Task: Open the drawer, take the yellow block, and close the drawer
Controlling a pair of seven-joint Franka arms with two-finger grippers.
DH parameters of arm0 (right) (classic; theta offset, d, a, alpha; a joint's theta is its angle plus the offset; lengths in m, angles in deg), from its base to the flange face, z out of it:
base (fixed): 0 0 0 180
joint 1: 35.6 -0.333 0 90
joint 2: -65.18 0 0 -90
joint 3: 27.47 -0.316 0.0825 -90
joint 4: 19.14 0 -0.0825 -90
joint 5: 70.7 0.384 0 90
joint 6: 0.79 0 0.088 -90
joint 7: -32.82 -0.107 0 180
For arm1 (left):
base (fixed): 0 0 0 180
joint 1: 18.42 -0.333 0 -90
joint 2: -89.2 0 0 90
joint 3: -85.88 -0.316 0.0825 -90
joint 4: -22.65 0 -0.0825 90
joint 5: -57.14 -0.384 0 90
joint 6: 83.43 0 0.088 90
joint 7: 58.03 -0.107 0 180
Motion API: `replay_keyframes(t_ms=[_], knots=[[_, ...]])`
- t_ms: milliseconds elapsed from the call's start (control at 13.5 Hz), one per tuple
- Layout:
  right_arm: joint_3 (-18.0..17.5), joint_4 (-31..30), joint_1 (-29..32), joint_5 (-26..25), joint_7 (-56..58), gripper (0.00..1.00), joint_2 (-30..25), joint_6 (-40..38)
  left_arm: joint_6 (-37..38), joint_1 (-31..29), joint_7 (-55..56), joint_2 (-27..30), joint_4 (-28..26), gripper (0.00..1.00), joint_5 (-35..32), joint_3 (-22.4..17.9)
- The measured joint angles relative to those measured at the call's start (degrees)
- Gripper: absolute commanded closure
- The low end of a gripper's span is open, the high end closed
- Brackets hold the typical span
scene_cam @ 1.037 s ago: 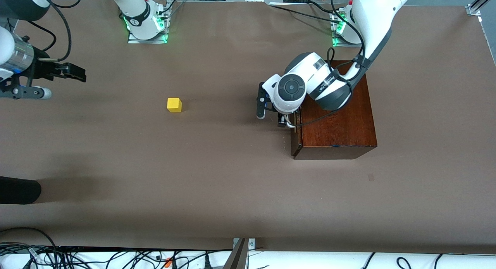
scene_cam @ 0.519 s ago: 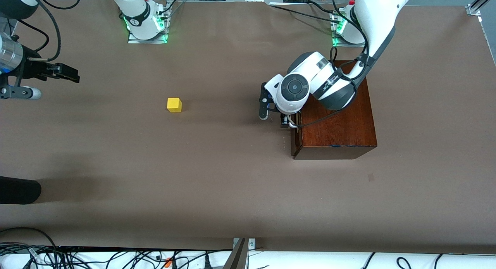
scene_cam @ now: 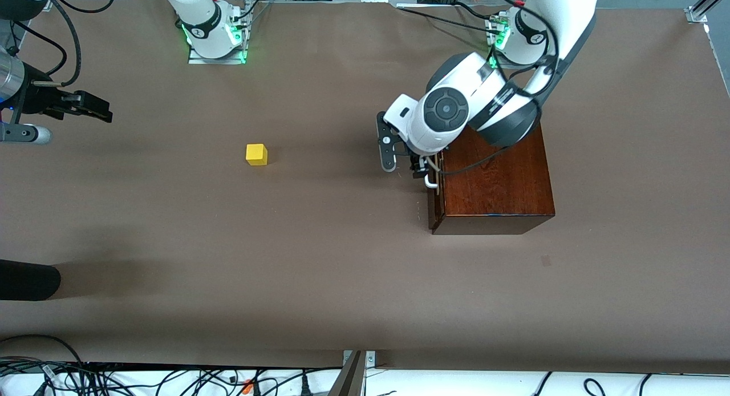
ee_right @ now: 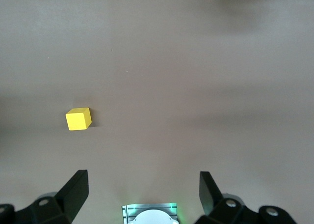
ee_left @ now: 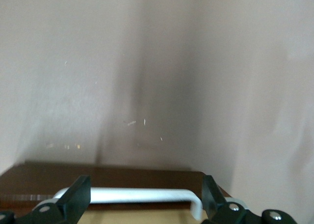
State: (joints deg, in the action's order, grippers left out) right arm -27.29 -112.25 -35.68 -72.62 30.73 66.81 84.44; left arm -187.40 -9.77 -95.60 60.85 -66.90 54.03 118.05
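Note:
The dark reddish-brown wooden box stands at the left arm's end of the table. Its drawer is pushed in, with only a thin pale strip showing next to the dark front. My left gripper hangs open above the white bar handle. Its fingertips stand wide above either end of the bar without pinching it. The yellow block lies on the bare table mid-way between the arms, also seen in the right wrist view. My right gripper waits open and empty at the right arm's end.
The arm bases with green lights stand along the edge farthest from the front camera. A black object pokes in at the right arm's end. Cables run along the nearest edge.
The left arm's wrist has lifted and swung slightly away from the front camera, its fingers rising off the handle. The right gripper has drifted farther toward its end of the table.

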Motion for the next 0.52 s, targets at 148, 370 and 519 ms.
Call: replay_keyframes(t_ms=[148,370,519], knots=[[0.0,0.02,0.08,0.0,0.0,0.0,-0.02,1.04,6.14,-2.11,4.83,2.05,2.36,0.0,0.03,-0.06],[-0.05,0.04,0.15,0.0,0.0,0.0,-0.02,1.44,14.76,-8.2,9.02,5.07,6.73,0.0,0.06,-0.38],[-0.13,0.05,0.16,0.0,0.0,0.0,-0.03,1.53,20.92,-13.26,10.04,6.59,9.97,0.0,0.05,-0.63]])
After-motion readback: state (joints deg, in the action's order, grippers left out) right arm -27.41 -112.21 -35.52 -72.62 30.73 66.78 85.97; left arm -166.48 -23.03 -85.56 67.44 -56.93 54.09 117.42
